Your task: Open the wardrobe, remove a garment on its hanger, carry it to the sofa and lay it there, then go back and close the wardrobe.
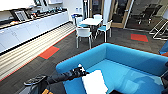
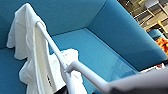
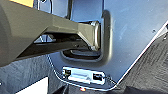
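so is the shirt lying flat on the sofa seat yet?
No: the shirt hangs from the hanger, draped above the sofa seat.

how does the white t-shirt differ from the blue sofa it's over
The thin white T-shirt is limp and creased, draped on a white hanger; the bright blue upholstered sofa is smooth and firm. The T-shirt is small, covering a patch near the sofa's front corner; the sofa spans much of the head view. Both are fabric.
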